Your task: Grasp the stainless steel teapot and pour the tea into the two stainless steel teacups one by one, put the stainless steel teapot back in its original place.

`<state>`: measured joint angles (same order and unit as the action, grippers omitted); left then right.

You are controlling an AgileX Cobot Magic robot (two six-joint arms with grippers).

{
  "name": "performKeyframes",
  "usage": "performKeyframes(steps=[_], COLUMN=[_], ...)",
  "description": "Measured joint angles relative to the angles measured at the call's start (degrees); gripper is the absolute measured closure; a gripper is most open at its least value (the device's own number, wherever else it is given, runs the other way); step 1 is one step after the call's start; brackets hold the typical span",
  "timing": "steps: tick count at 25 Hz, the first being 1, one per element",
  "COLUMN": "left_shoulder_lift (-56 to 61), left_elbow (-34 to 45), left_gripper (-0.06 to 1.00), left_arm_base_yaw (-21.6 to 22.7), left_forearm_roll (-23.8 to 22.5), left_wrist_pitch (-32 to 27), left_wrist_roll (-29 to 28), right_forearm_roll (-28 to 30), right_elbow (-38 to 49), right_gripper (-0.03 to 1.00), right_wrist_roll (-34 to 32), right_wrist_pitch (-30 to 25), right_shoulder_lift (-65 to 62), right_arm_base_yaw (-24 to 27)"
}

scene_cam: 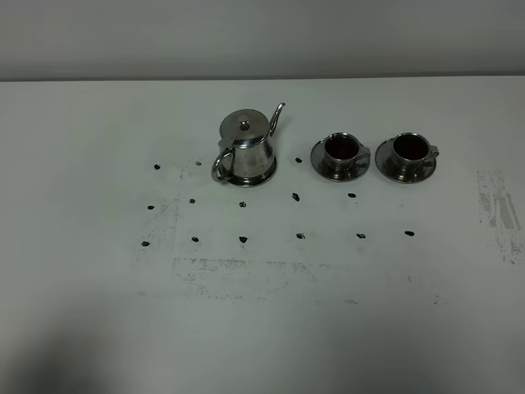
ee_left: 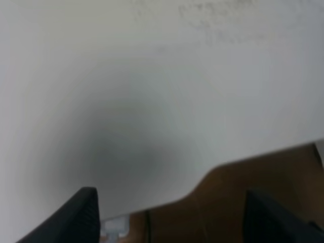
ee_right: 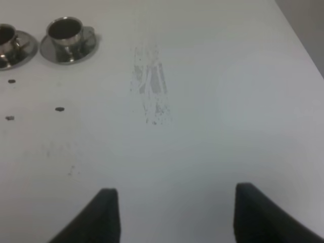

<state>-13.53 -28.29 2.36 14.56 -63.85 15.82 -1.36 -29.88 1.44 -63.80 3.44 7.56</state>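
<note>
The stainless steel teapot (scene_cam: pixel 246 148) stands upright on its round steel dish (scene_cam: pixel 248 181) at the back of the table, spout toward the right, handle toward the front left. To its right stand the two stainless steel teacups (scene_cam: pixel 340 149) (scene_cam: pixel 409 148), each on a saucer, with dark tea (scene_cam: pixel 340 146) inside. Neither arm appears in the exterior high view. My left gripper (ee_left: pixel 171 202) is open over the table's edge, with nothing between its fingers. My right gripper (ee_right: pixel 174 195) is open over bare table, far from the cups (ee_right: pixel 66 31) (ee_right: pixel 5 38).
Small dark marks (scene_cam: pixel 244 239) dot the white table (scene_cam: pixel 262 328) in rows in front of the tea set. Scuffed patches (ee_right: pixel 149 86) lie at the right and front. Brown floor (ee_left: pixel 228 202) shows beyond the table edge in the left wrist view.
</note>
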Motion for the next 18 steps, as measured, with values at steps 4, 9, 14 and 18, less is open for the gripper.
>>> performKeyframes(steps=[4, 9, 14, 18], left_shoulder_lift=[2.47, 8.38, 13.60, 13.72], left_elbow=[0.24, 2.12, 2.19, 2.19], left_gripper=[0.37, 0.37, 0.37, 0.37], left_arm_base_yaw=[-2.05, -3.53, -3.54, -3.54], left_forearm_roll=[-4.23, -5.73, -6.65, -6.78], left_wrist_pitch=[2.15, 2.87, 2.86, 2.86], left_wrist_roll=[-3.36, -8.83, -9.80, -9.92], right_forearm_roll=[0.00, 0.00, 0.00, 0.00], right_elbow=[0.00, 0.00, 0.00, 0.00], right_gripper=[0.48, 0.48, 0.48, 0.48], right_wrist_roll=[0.00, 0.00, 0.00, 0.00], right_wrist_pitch=[0.00, 0.00, 0.00, 0.00], right_shoulder_lift=[0.00, 0.00, 0.00, 0.00], right_arm_base_yaw=[0.00, 0.00, 0.00, 0.00])
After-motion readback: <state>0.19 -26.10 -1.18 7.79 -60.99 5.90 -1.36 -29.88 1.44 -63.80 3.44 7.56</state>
